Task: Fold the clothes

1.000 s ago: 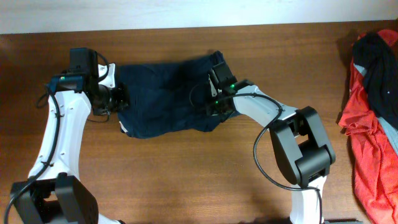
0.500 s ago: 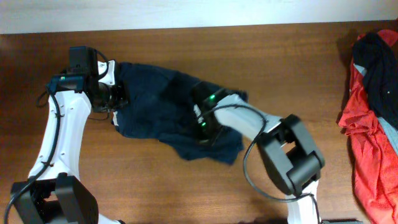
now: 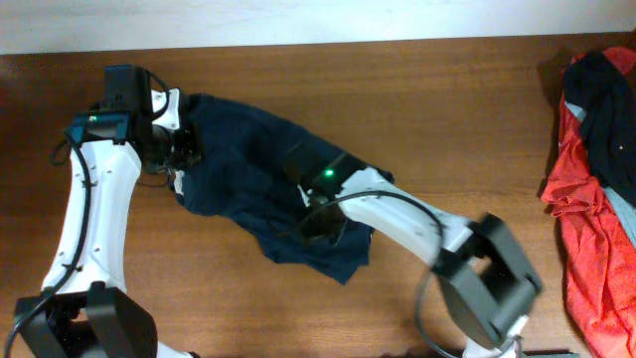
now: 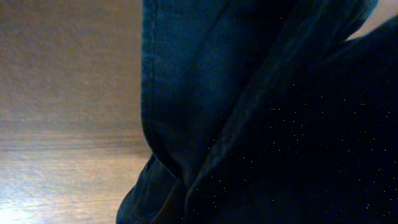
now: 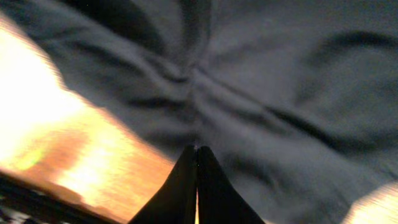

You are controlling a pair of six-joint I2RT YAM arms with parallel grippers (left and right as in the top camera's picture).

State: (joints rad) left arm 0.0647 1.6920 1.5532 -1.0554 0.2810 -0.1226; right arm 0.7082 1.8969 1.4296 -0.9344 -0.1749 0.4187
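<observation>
The dark navy shorts (image 3: 238,159) lie crumpled in a diagonal band from the far left toward the table's middle. My left gripper (image 3: 182,164) is at their left edge. In the left wrist view the shorts (image 4: 261,112) fill most of the frame and hide the fingers; the cloth seems pinched there. My right gripper (image 3: 316,221) sits on the near right part of the shorts. In the right wrist view its fingers (image 5: 197,149) are pressed together, with folds of the shorts (image 5: 280,93) gathered at the tips.
A heap of red, black and grey garments (image 3: 596,149) lies at the right edge of the wooden table (image 3: 447,99). The table's far edge runs along the top of the overhead view.
My right gripper has swung left and toward the front, dragging the shorts' right side with it. The flat shorts have become a skewed, bunched band. My left gripper has shifted slightly away.
</observation>
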